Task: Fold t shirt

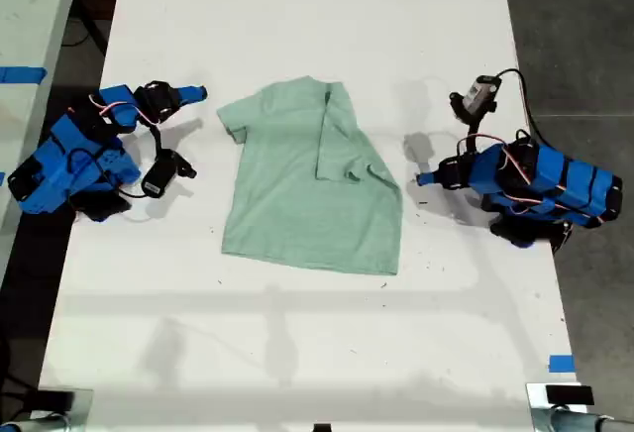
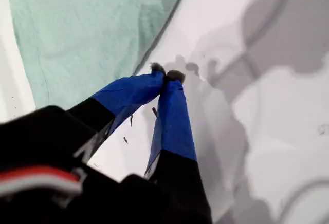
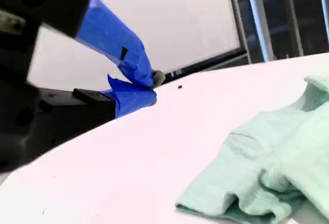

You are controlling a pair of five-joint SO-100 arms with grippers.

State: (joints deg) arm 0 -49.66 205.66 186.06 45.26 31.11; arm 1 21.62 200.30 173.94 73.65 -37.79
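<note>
The pale mint-green t shirt (image 1: pixel 297 194) lies flat on the white table (image 1: pixel 297 353), mid-table in the exterior view, collar toward the far edge. One sleeve and side are folded inward over the body. My first gripper (image 1: pixel 424 178) (image 2: pixel 167 72) hangs shut and empty above the table just off the shirt's folded edge (image 2: pixel 92 23), at the exterior view's right. My second gripper (image 1: pixel 198 92) (image 3: pixel 151 85) is shut on nothing, low over the table beside the spread sleeve (image 3: pixel 267 167), at the exterior view's left.
Both blue arm bases (image 1: pixel 69 164) (image 1: pixel 545 189) sit at the table's side edges in the exterior view. Blue tape (image 1: pixel 560 363) marks the near corner at that view's right. A second table (image 1: pixel 25 75) stands at its left, dark floor (image 1: pixel 584 26) at its right.
</note>
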